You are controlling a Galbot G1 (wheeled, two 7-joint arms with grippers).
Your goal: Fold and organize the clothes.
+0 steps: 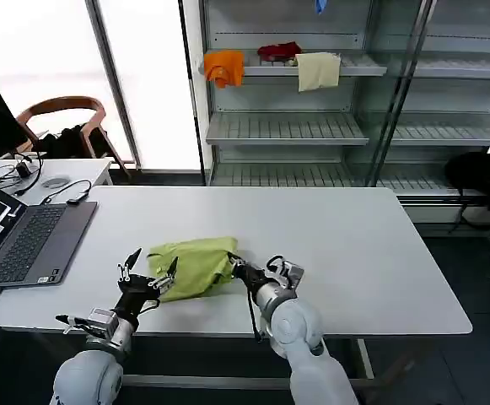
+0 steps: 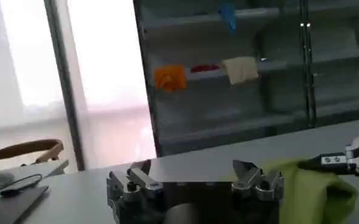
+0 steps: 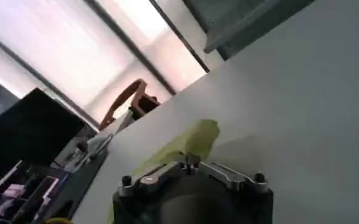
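Observation:
The clothes, a lime yellow-green T-shirt (image 1: 192,266), lie folded in a small, roughly rectangular bundle near the front of the white table (image 1: 337,253). My right gripper (image 1: 234,267) is at the bundle's right edge, shut on a fold of the fabric. In the right wrist view its fingertips (image 3: 189,159) meet on the green T-shirt (image 3: 191,141). My left gripper (image 1: 148,272) stands open just at the bundle's left side, one finger above the cloth, not touching it. In the left wrist view nothing lies between its fingers (image 2: 191,171); the T-shirt (image 2: 307,192) and the right gripper (image 2: 339,160) show beside them.
An open laptop (image 1: 25,240) with cables sits on the table's left end. Behind the table a metal shelf unit (image 1: 287,126) holds an orange cloth (image 1: 224,66), a red cloth (image 1: 278,51) and a cream cloth (image 1: 318,70). A chair (image 1: 63,118) stands at the back left.

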